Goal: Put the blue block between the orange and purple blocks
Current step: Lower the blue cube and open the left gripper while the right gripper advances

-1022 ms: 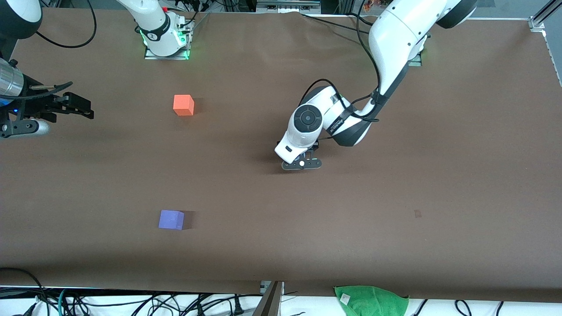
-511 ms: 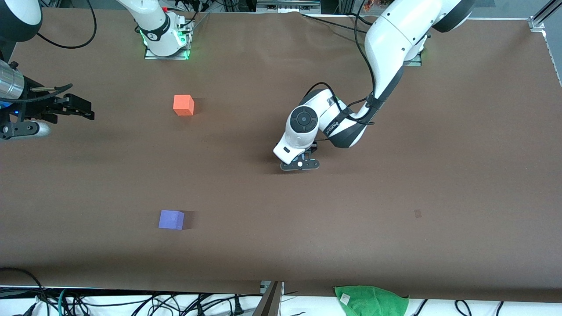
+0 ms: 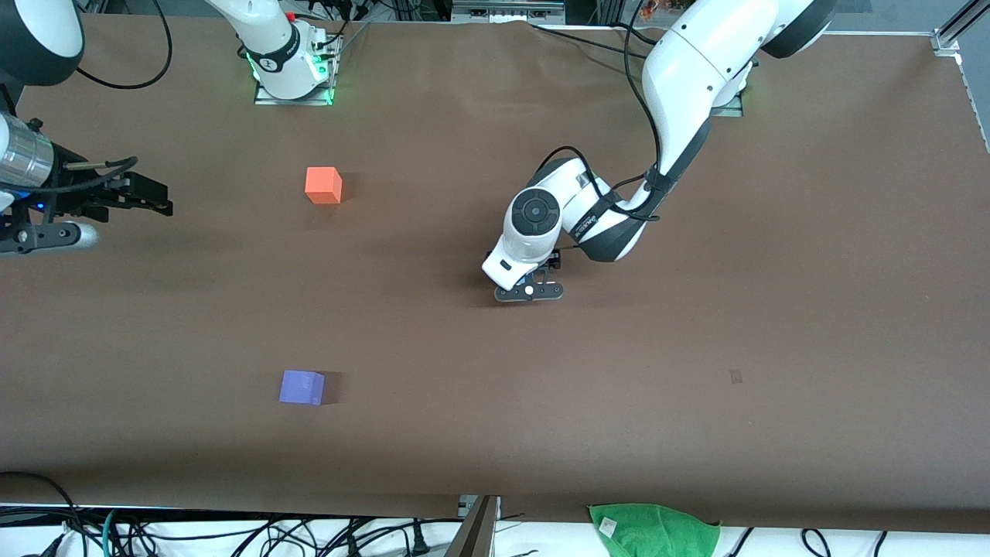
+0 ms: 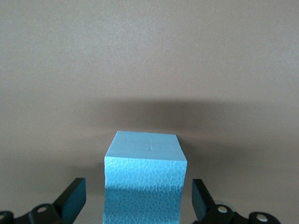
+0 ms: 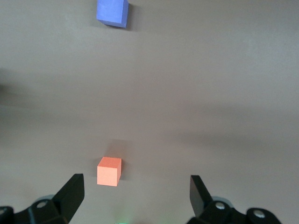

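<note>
Front view: the left arm is reaching from its base down to the middle of the brown table (image 3: pixel 773 255), with the left gripper (image 3: pixel 529 292) sitting low over the surface; its own wrist housing is hiding what lies beneath it. The right arm is waiting at its end of the table, and the right gripper (image 3: pixel 158 203) is hanging above the surface with its jaws spread and nothing between them. The orange block (image 3: pixel 323 186) is lying toward the right arm's end of the table, and the purple block (image 3: pixel 302 387) is lying nearer to the camera than the orange one, well apart from it. A green cloth (image 3: pixel 653 530) is lying off the table's near edge.

Left wrist view: the blue block (image 4: pixel 145 179) is resting on the table between the left gripper's fingers (image 4: pixel 72 198), which are standing apart from its sides with a gap showing at each, so the jaws are released and not grasping it.

Right wrist view: the right gripper (image 5: pixel 135 198) is showing both fingers spread wide over the table. The orange block (image 5: pixel 109 171) is lying close to them, and the purple block (image 5: pixel 112 12) is lying well apart from it.
</note>
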You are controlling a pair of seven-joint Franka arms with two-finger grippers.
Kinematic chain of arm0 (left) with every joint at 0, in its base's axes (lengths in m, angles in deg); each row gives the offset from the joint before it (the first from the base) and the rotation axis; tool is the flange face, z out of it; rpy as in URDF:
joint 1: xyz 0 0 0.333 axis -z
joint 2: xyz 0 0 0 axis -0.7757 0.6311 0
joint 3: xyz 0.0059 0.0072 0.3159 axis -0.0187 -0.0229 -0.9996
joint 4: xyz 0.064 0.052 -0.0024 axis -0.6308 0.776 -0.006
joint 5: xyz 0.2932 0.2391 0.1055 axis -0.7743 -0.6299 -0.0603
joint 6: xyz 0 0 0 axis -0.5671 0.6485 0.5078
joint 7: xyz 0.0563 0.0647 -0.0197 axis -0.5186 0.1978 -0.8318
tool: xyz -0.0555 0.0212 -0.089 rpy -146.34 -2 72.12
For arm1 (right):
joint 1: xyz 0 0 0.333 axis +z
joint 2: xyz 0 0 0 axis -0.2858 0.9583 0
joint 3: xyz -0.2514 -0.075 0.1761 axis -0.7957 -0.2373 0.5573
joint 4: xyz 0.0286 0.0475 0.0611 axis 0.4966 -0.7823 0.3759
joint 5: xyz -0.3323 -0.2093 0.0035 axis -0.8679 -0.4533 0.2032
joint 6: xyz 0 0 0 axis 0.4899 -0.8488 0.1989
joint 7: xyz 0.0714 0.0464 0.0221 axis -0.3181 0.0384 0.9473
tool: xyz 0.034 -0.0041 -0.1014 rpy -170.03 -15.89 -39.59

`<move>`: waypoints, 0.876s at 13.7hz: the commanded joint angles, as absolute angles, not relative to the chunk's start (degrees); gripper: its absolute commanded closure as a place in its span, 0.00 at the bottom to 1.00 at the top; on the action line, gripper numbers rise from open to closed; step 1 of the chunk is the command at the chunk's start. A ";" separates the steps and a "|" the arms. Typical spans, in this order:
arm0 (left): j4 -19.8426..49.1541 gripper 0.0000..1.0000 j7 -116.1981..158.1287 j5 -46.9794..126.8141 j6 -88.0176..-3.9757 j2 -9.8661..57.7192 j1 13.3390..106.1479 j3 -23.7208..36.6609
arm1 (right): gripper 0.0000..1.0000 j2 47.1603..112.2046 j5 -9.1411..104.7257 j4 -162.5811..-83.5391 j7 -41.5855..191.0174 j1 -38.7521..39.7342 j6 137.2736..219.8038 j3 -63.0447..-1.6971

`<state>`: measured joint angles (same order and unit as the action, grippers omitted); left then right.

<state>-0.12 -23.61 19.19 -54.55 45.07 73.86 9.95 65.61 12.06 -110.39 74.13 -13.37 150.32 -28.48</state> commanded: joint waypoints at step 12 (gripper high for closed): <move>-2.44 0.00 -19.87 18.27 -29.49 22.85 66.53 10.38 | 0.00 71.16 13.23 -109.64 69.00 -7.75 152.47 -28.06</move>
